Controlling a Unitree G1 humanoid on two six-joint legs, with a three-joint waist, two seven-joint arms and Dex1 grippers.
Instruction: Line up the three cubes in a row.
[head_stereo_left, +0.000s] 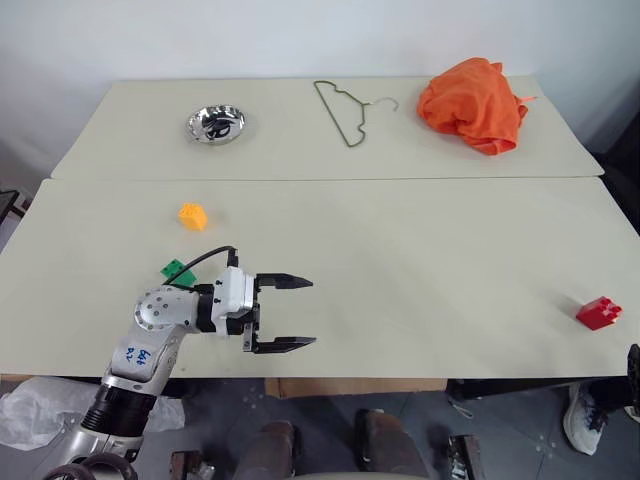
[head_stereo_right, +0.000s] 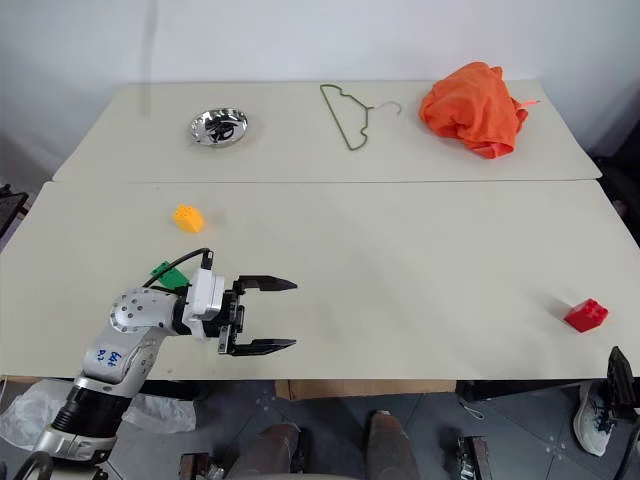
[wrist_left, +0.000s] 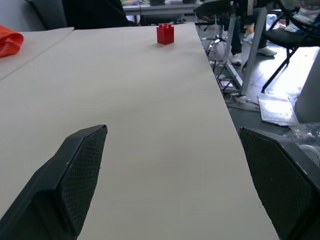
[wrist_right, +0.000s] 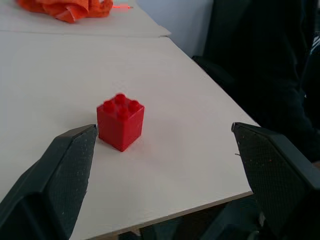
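The red cube (wrist_right: 120, 121), a glossy studded plastic brick, sits near the table (head_stereo_left: 420, 280) front-right corner and could be knocked off by the empty, wide-open right gripper (wrist_right: 160, 175). The yellow-orange cube (head_stereo_left: 192, 215) and green cube (head_stereo_left: 178, 271) lie far left, beside the open, empty left gripper (head_stereo_left: 285, 314).

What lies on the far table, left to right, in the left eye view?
Steel bowl → wire hanger → crumpled orange cloth.
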